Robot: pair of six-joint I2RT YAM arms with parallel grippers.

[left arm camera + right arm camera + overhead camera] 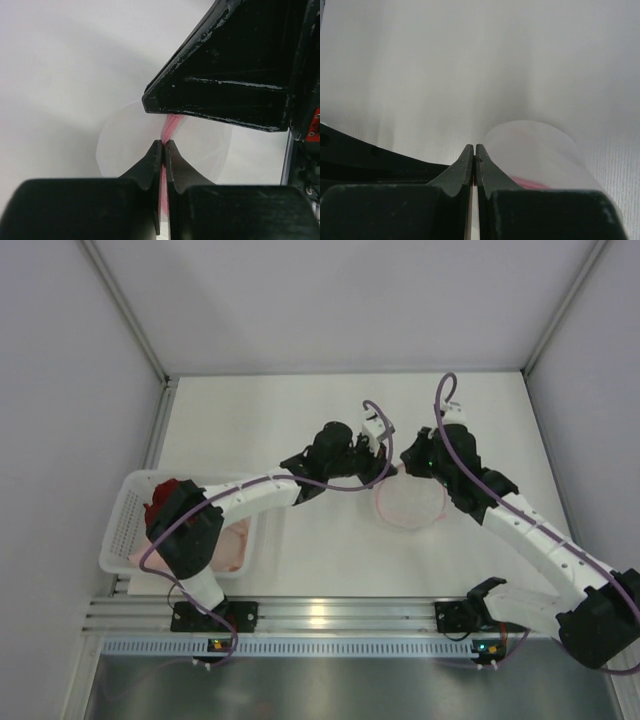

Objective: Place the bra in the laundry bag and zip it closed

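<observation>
The laundry bag point(410, 502), a round white mesh pouch with a pink rim, is held up above the table between my two arms. Its inside looks faintly pink, and I cannot tell what it holds. My left gripper point(387, 468) is at the bag's far left edge. In the left wrist view it point(163, 142) is shut on the pink zip rim point(171, 125), with the mesh point(125, 145) behind. My right gripper point(409, 464) is at the far edge beside it. In its own view it point(474, 146) is shut on a thin reddish bit of the bag's edge, next to the dome point(535, 150). Pale pink fabric point(234, 542), possibly the bra, lies in the basket.
A white perforated basket point(125, 525) stands at the near left and holds a dark red bra point(165, 498). The left arm reaches over it. Walls enclose the table at the left, back and right. The right gripper's black body point(240, 75) fills the upper right of the left wrist view.
</observation>
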